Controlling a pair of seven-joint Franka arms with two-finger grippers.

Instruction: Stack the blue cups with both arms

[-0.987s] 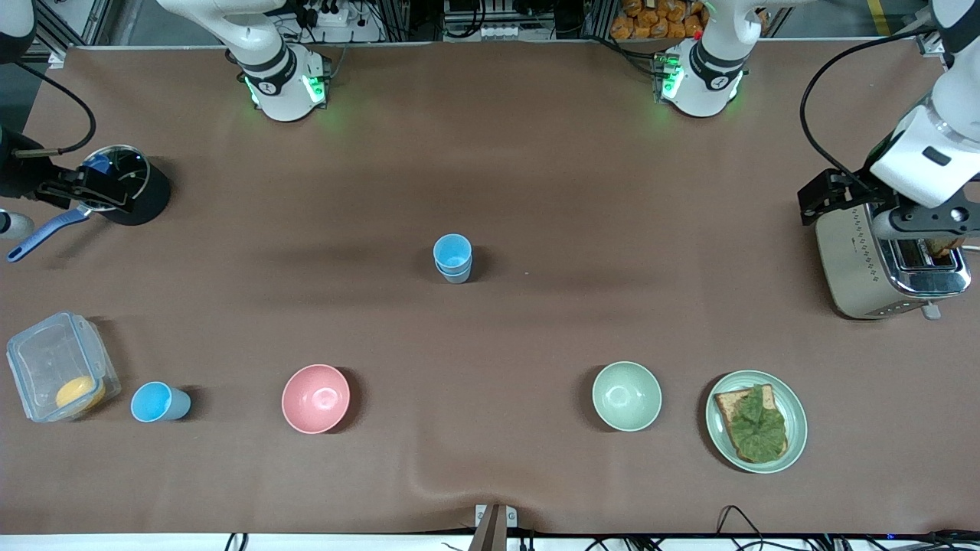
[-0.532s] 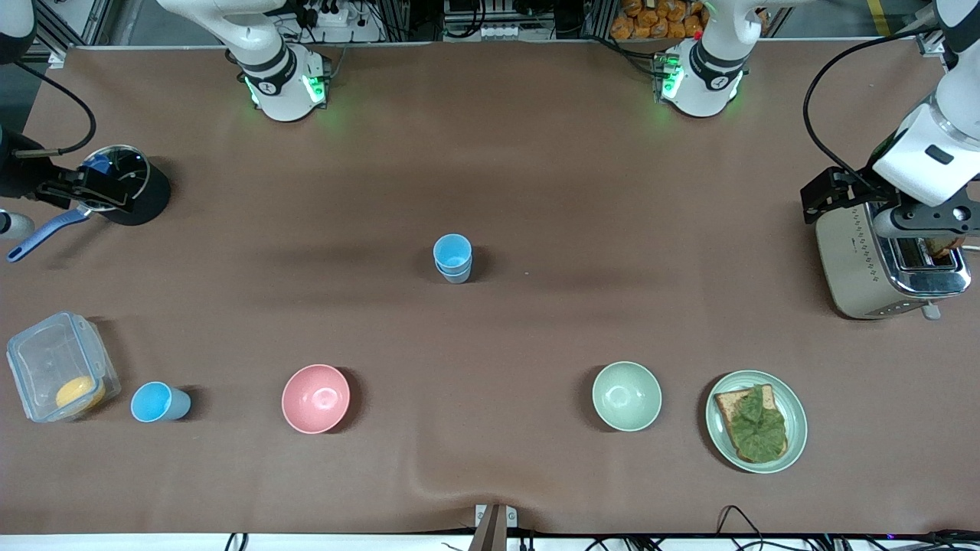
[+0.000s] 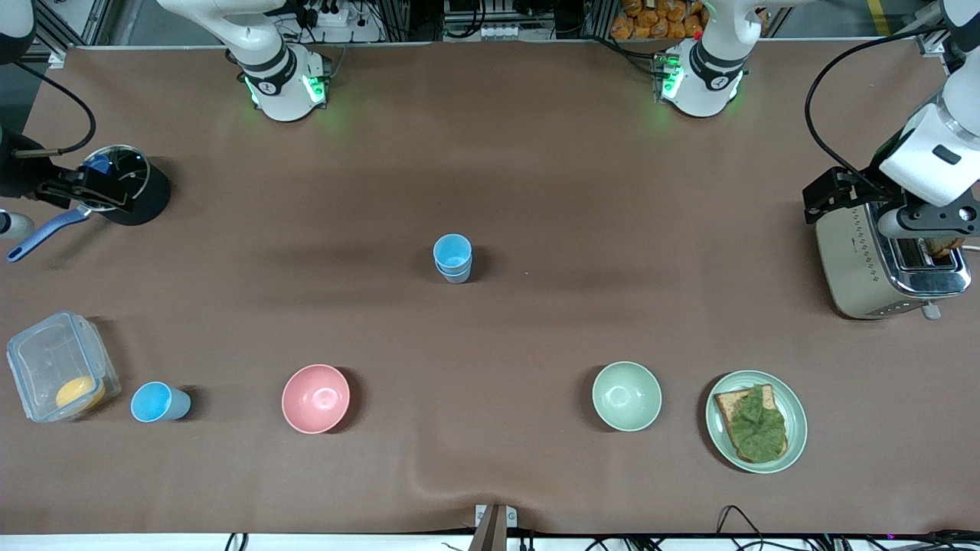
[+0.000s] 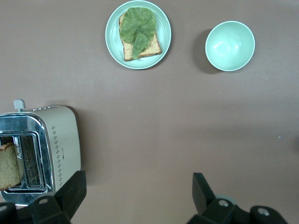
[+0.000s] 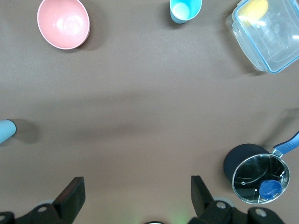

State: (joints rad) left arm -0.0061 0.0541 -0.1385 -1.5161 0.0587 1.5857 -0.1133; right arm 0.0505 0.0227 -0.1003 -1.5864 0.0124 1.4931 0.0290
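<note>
Nearest the front camera we see a lone blue cup (image 3: 159,402) beside the pink bowl (image 3: 315,399). Open cloth surrounds the stacked blue cups (image 3: 452,259) at the table's middle. Our right gripper (image 5: 135,198) hangs over the pot (image 3: 126,184), our left gripper (image 4: 138,193) over the toaster (image 3: 888,260); both hold their fingers apart, well apart from every cup.

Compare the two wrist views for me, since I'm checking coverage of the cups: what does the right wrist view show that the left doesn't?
Only the right wrist view: the lone cup, part of the stack, the pink bowl, the box, the pot, and the open right gripper.
Only the left wrist view: the toaster, the plate, the green bowl, and the open left gripper.
Both: the table.
</note>
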